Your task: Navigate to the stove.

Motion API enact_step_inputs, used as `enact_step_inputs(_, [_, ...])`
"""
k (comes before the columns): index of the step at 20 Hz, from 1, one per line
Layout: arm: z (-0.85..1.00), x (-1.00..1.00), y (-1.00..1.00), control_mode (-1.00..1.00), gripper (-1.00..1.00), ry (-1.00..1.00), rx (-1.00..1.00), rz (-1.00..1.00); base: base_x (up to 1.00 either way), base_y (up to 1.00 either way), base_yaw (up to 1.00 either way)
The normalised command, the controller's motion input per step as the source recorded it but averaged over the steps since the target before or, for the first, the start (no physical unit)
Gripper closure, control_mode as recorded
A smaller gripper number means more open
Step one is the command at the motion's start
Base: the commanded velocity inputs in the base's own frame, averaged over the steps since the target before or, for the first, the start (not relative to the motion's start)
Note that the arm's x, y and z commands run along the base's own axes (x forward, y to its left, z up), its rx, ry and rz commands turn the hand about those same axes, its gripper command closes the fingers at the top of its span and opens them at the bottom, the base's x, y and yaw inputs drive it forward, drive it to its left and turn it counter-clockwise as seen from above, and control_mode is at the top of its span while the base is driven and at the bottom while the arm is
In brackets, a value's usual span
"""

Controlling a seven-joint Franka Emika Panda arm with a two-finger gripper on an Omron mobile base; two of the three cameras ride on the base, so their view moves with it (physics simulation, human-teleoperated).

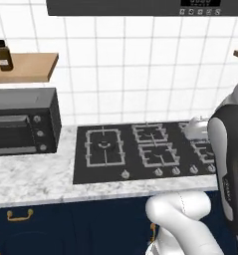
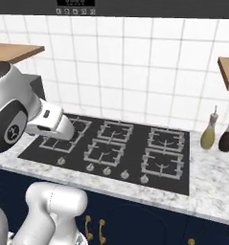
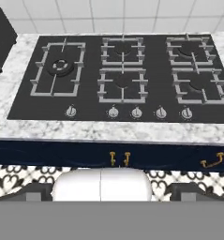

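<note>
So I'm basically parked at the stove (image 3: 118, 75) now: it sits dead ahead at 12 o'clock in the hand view, five silver knobs lined up along its near edge, marble counter (image 3: 19, 101) wrapped around it. Can't tell whether the gripper is spread or closed; the fingertips aren't readable from any camera, and I see nothing in it. My worry from here is creeping the base any further forward: the navy cabinet fronts (image 3: 48, 153) with the brass handles are right below the counter lip, so my guess is a bump there if I overshoot. The arm's elbow also hangs over the cooktop in the right base view, so a sloppy turn could swing it toward the toaster oven (image 1: 22, 120) at 9 o'clock or the two bottles (image 2: 217, 134) at 3 o'clock. White tile wall behind, wooden shelves either side.
</note>
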Motion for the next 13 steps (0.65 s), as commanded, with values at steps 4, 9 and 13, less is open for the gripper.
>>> enact_step_inputs(4, [0.00, 0.00, 0.00, 1.00, -1.00, 0.00, 0.00, 0.00, 0.55, -0.39, -0.25])
enact_step_inputs(9, [0.00, 0.00, 0.00, 1.00, -1.00, 0.00, 0.00, 0.00, 0.58, -0.22, -0.24])
enact_step_inputs(13, [0.00, 0.00, 0.00, 1.00, -1.00, 0.00, 0.00, 0.00, 0.64, -0.04, -0.24])
